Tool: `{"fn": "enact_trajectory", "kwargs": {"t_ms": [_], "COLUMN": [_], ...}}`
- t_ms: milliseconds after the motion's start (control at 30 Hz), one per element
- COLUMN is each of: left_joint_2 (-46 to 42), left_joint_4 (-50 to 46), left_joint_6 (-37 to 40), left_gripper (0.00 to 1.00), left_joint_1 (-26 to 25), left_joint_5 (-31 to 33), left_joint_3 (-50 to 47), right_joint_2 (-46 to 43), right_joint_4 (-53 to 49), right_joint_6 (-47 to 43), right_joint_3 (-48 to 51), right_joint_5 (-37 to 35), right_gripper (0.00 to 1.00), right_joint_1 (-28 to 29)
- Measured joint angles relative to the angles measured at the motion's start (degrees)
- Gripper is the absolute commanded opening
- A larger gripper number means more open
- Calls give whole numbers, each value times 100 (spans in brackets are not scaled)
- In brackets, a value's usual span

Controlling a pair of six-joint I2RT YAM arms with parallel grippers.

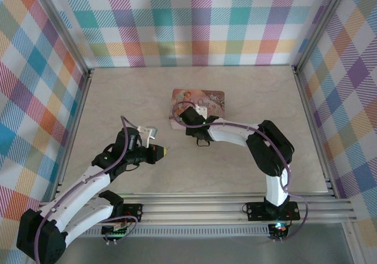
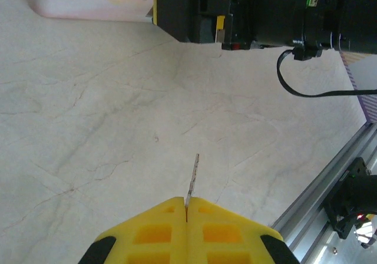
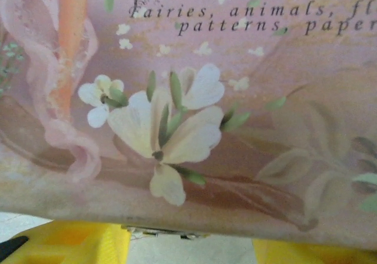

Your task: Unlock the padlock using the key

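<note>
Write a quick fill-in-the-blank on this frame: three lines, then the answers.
1. The left gripper has its jaws ___ on the thin metal key.
2. The right gripper, jaws apart, sits at the edge of the ___ tin.
3. The tin's lid shows a large white painted ___ with green leaves.
Missing words: shut; pink; flower.

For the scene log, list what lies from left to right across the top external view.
Left gripper, shut on the key → pink tin → right arm's elbow.
</note>
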State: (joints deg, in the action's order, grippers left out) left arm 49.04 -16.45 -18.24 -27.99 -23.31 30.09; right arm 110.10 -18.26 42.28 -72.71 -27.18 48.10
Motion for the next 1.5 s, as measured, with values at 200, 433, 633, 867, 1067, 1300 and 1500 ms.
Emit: {"fn": "enact_trajectory", "kwargs": {"t_ms": [200,433,633,867,1067,1300,1500], "left_joint_2": [-33,-179,-415,-433,-472,-973,-975], "left_joint_4": [2,-31,-127,-164,-57,730,1659], "left_joint_6": [-13,-15,-17,-17,-81,-234,-415], "left_gripper": [0,0,0,0,0,0,0], "left_joint_1": [0,0,0,0,0,0,0], "left_joint_5": [-15,9,55,94,42,-94,-275], "left_joint_3": [0,0,-31,-44,-96,-546,-925], "right_joint_2": [273,411,442,442,435,308,24], "right_joint_4": [-63,-138,-127,-96,-70,-125,-208], "right_joint_6": [79,114,72,2,-153,-247,-341], "right_joint_3": [-170,-339,-352,-352,-352,-330,-90], "right_joint_5": [-28,-24,-22,-20,125,894,1812], "right_gripper": [54,45,34,23,15,9,3], "right_joint_1": [-17,-111,-164,-164,-186,-380,-610]}}
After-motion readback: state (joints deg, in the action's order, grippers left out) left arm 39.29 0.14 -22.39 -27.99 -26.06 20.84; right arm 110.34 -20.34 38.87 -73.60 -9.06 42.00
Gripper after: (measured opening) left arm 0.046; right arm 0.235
